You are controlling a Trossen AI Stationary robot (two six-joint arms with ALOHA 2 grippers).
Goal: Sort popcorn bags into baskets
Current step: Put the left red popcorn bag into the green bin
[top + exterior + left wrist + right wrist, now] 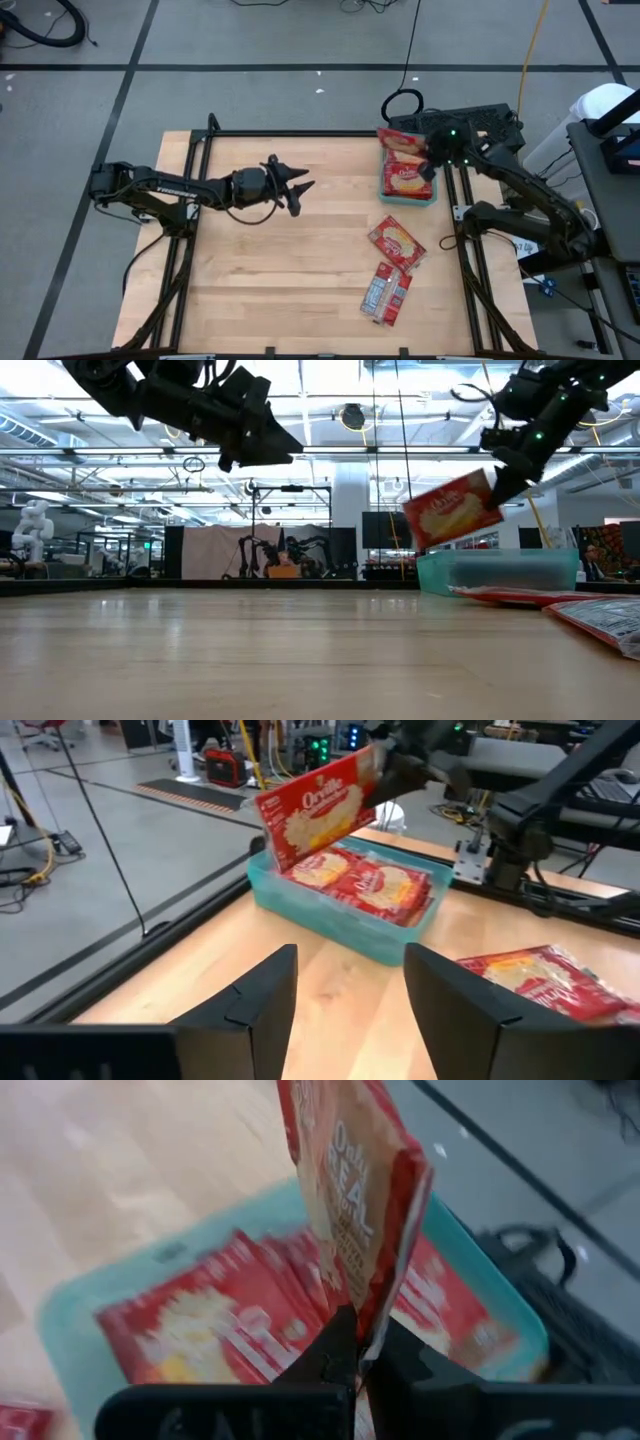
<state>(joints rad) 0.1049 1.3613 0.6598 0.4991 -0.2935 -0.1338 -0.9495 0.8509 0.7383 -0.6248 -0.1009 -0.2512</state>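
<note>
A teal basket (pixel 410 202) stands at the table's far right, with red popcorn bags (pixel 370 880) lying flat in it. My right gripper (pixel 358 1355) is shut on another red popcorn bag (pixel 452 508), which hangs in the air over the basket (pixel 500 572). Two more bags (pixel 397 243) (pixel 387 293) lie flat on the wood, nearer than the basket. My left gripper (pixel 295 185) hovers above the table's middle left, open with nothing between its fingers (pixel 255 995), pointing toward the basket (pixel 330 920). My right gripper pinches the bag's end edge (pixel 365 1320) between its two fingers. The fingers come slanting down from the table's right side. The bag sticks out ahead of them, tilted on edge with its printed face (pixel 318 808) toward the left arm, lifted clear above the basket.
A black keyboard-like box (pixel 480 120) sits just beyond the basket at the far right. Black frame rails (pixel 195 160) run along the table's sides. Bare wood (pixel 280 270) spreads over the middle and near left.
</note>
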